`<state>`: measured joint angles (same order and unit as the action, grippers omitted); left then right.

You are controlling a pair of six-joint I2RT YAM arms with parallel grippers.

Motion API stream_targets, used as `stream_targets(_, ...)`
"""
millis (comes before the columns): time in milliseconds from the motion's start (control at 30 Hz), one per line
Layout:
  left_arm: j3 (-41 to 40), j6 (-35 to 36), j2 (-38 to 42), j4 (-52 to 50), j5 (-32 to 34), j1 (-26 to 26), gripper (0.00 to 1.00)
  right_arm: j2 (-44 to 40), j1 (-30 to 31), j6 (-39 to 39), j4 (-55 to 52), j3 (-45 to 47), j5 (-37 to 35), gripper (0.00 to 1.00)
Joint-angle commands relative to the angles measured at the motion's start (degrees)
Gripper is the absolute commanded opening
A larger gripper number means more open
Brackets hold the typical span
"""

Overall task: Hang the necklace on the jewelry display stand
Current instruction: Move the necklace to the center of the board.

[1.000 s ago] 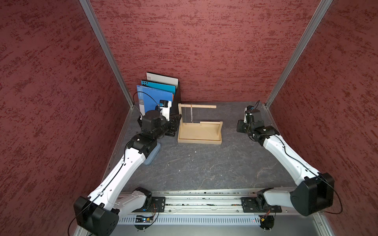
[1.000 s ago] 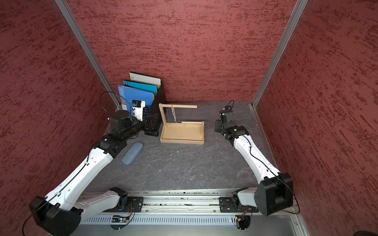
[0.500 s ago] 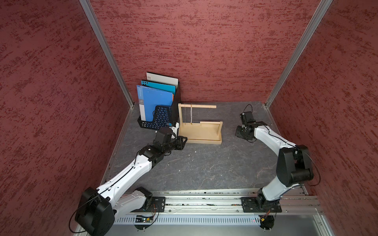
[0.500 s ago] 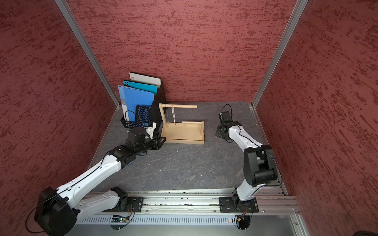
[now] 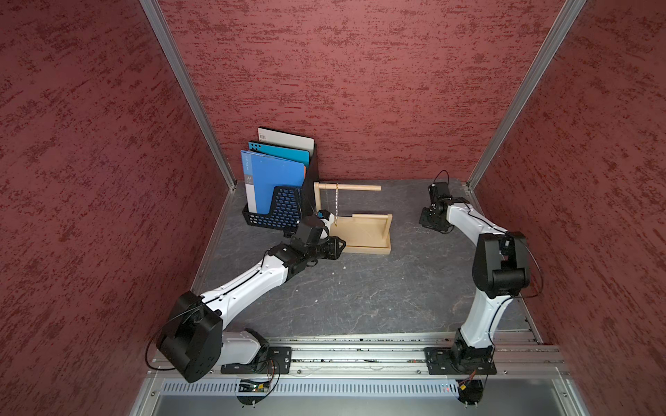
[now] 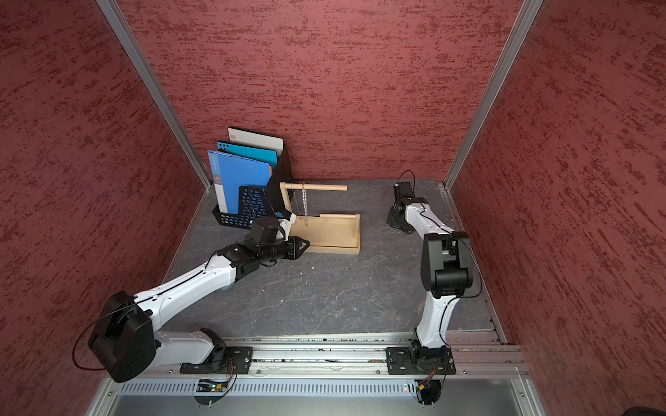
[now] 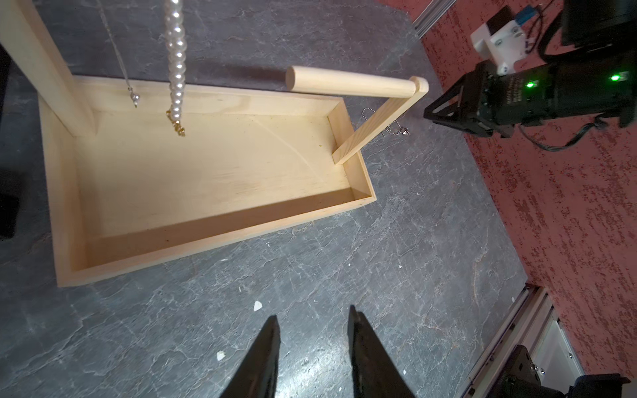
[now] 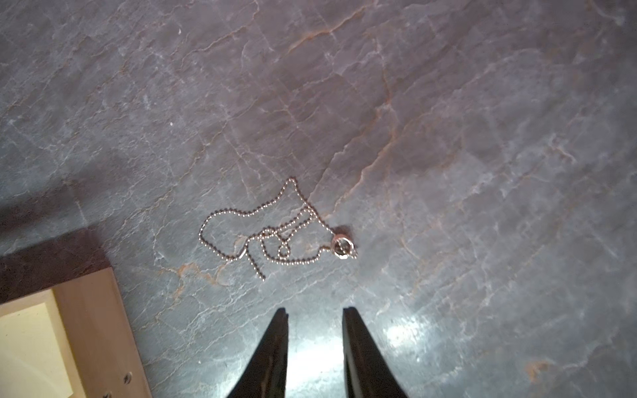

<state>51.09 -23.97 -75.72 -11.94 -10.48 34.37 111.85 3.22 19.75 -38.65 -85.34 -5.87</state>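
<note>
My right gripper (image 8: 314, 312) stands parted and empty near the ball-chain necklace (image 8: 275, 237), seemingly unclasped, lying beside the jewelry display stand (image 8: 96, 327); left gripper (image 7: 313, 312) likewise parted, empty.

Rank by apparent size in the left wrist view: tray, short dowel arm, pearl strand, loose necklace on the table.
1. tray.
2. short dowel arm and pearl strand: they look alike, and the strand is cut off by the frame edge.
3. loose necklace, farther away and partly hidden by the post.
</note>
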Motion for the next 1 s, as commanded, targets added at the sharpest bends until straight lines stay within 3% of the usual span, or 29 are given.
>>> stream_targets(0, -0.57, 0.32, 0.92, 1.03, 1.75, 0.88, 0.36, 4.6, 0.19, -3.1, -1.81, -4.27, 2.92, 0.29)
stream_targets(367, -1.0, -0.65, -1.95, 3.8, -0.19, 1.05, 0.36, 11.1, 0.22, -7.38, -5.14, -9.85, 6.42, 0.23)
stream_targets(767, 1.3, 0.07, -3.81, 2.75, -0.55, 1.35, 0.36, 16.36, 0.27, -12.01, -7.51, -12.23, 6.75, 0.33)
stream_targets(967, 1.46, -0.12, -3.33, 2.75, 0.01, 1.59, 0.36, 16.88, 0.33, -12.54, -11.01, -11.27, 5.94, 0.21)
